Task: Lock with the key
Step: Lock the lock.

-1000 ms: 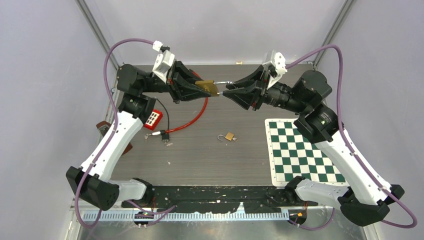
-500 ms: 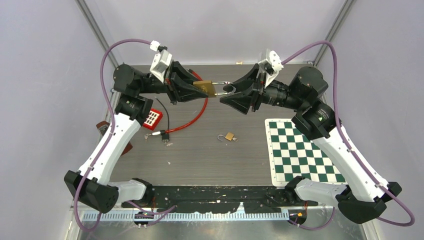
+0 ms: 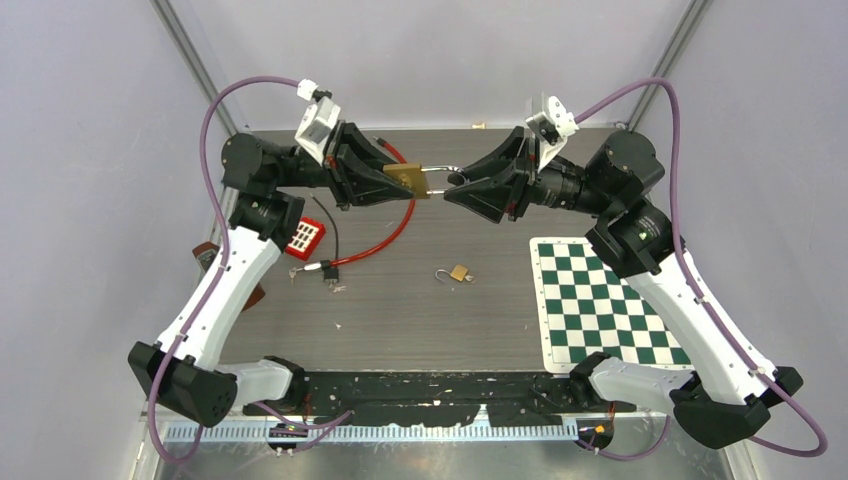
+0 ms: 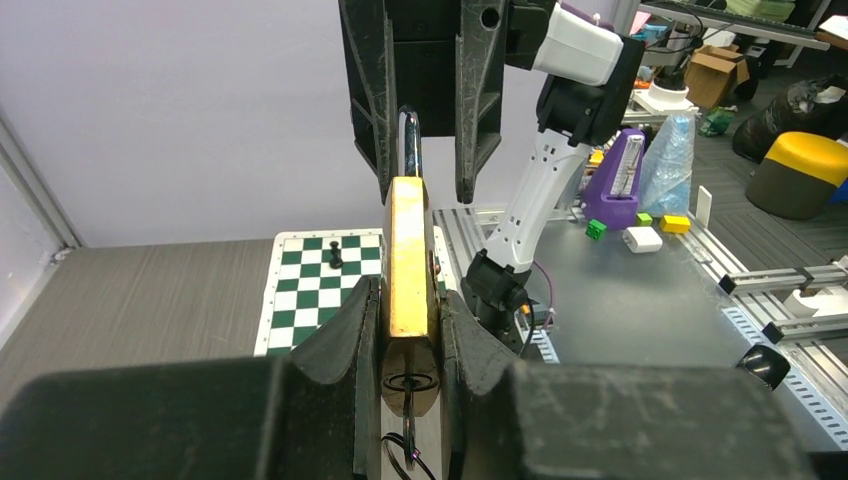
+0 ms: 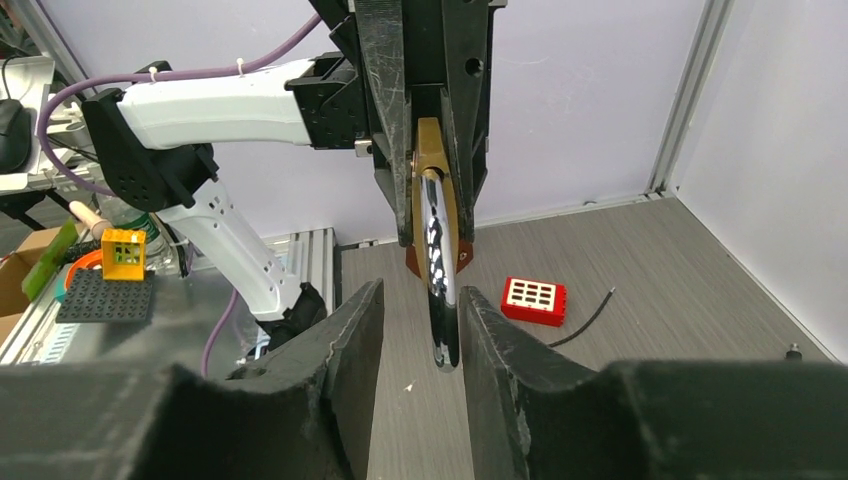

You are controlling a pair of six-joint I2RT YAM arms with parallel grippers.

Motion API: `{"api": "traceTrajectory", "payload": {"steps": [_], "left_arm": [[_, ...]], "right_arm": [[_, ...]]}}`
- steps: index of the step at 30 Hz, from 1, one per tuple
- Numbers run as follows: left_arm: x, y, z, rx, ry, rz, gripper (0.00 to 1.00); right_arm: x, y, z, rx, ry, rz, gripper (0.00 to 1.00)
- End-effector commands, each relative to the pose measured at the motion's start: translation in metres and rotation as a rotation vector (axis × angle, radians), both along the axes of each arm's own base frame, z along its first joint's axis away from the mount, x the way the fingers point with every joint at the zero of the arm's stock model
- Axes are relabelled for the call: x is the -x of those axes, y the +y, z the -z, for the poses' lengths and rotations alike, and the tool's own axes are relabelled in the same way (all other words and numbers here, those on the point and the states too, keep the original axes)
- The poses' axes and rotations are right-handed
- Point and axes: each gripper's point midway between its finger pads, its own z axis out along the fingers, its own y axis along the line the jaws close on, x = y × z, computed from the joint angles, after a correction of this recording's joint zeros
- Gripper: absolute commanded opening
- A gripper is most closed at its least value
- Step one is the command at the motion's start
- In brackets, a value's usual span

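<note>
A brass padlock (image 3: 404, 178) is held in the air over the far middle of the table, its silver shackle (image 3: 440, 168) pointing right. My left gripper (image 3: 412, 182) is shut on the padlock body (image 4: 410, 250). A key ring (image 4: 412, 385) hangs at the padlock's base between the left fingers. My right gripper (image 3: 452, 185) is open, its fingers either side of the shackle's bend (image 5: 440, 280). The shackle lies close to the right-hand finger (image 5: 490, 330), with a gap on the other side.
A small brass padlock (image 3: 459, 272) lies open on the table (image 3: 400, 310). A red cable (image 3: 395, 228) ends in a lock with keys (image 3: 328, 270). A red brick (image 3: 305, 236) lies by the left arm. A green chessboard (image 3: 610, 305) lies at right.
The left gripper has drawn the padlock slightly left. The right gripper, partly open at the shackle's tip a second ago, opened a little more and is now closing around the shackle.
</note>
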Motion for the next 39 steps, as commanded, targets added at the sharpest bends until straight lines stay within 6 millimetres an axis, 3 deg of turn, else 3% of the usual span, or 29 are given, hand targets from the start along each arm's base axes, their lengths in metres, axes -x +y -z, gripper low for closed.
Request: {"api": "traceTrajectory", "payload": {"steps": [1, 3, 9, 11, 19, 31, 39], "left_arm": [[0.016, 0.008, -0.026, 0.064, -0.112, -0.020, 0.00], [0.016, 0.009, -0.025, 0.062, -0.113, -0.017, 0.00], [0.015, 0.008, -0.023, 0.058, -0.108, -0.016, 0.00], [0.015, 0.008, -0.022, 0.058, -0.109, -0.015, 0.00], [0.009, 0.007, -0.024, 0.076, -0.112, -0.049, 0.00], [-0.004, 0.004, -0.029, 0.095, -0.140, -0.095, 0.00], [-0.010, -0.002, -0.020, 0.071, -0.126, -0.071, 0.00]], "right_arm": [[0.008, -0.004, -0.026, -0.049, -0.071, -0.018, 0.38], [0.007, -0.003, -0.026, -0.048, -0.070, -0.019, 0.37], [0.004, 0.002, -0.021, -0.039, -0.052, -0.036, 0.09], [0.001, 0.003, -0.020, -0.036, -0.040, -0.036, 0.06], [0.003, 0.011, -0.012, -0.034, -0.014, -0.096, 0.05], [-0.002, 0.038, 0.028, 0.020, 0.068, -0.149, 0.05], [-0.003, 0.053, 0.050, 0.062, 0.090, -0.173, 0.05]]}}
